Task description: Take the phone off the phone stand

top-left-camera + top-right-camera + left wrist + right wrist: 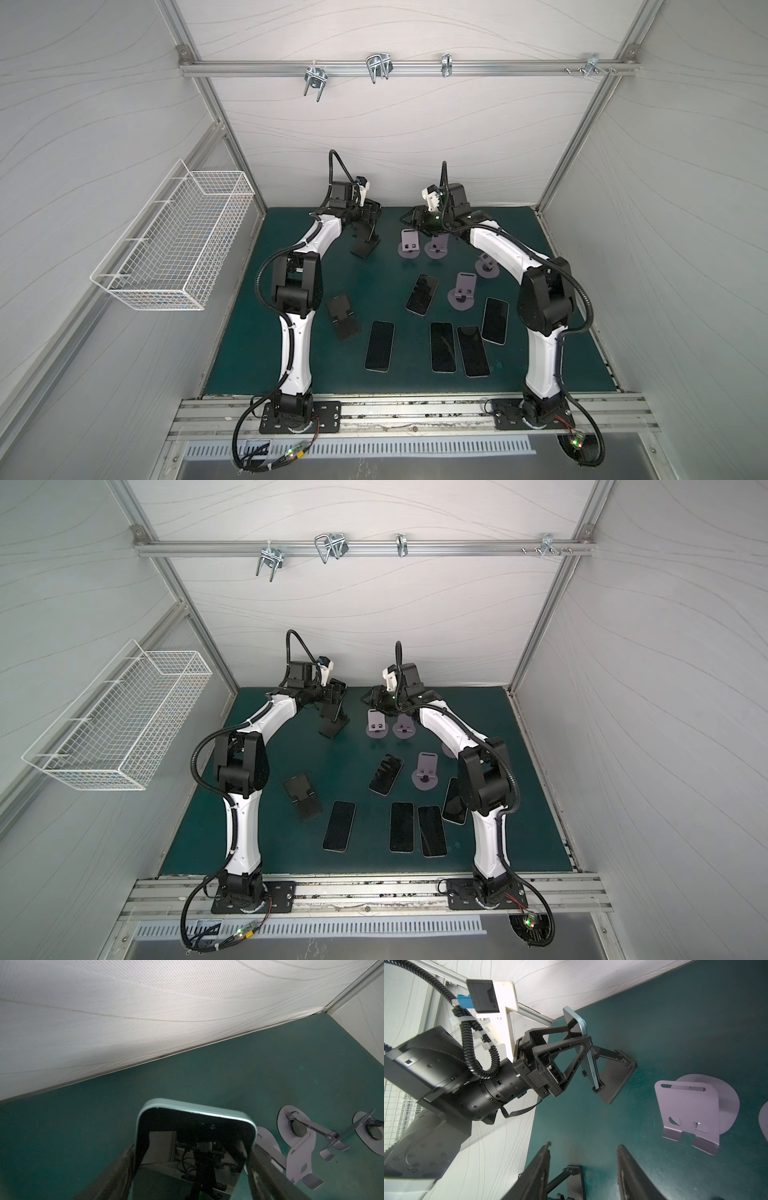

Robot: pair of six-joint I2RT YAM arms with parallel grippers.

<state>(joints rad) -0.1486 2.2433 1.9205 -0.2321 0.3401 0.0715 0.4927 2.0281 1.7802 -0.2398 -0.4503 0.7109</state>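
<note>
A phone [592, 1068] with a pale blue rim and dark screen [195, 1124] leans in a black phone stand [614, 1082] at the back left of the green mat [365, 249]. Its lower edge sits in the stand's lip. My left gripper [580, 1031] is shut on the phone's two long edges, above the stand. In the left wrist view its fingers [116, 1178] press against both sides of the phone. My right gripper [583, 1147] hovers to the right [409, 220] with its fingers apart and only mat between the tips. Part of another black stand [575, 1180] shows near its palm.
Several purple stands [409, 246] [463, 289] stand right of centre. Several phones lie flat toward the front [379, 345] [422, 295]. A folded black stand [343, 318] lies by the left arm. The back wall is close behind both grippers. A wire basket [174, 241] hangs on the left wall.
</note>
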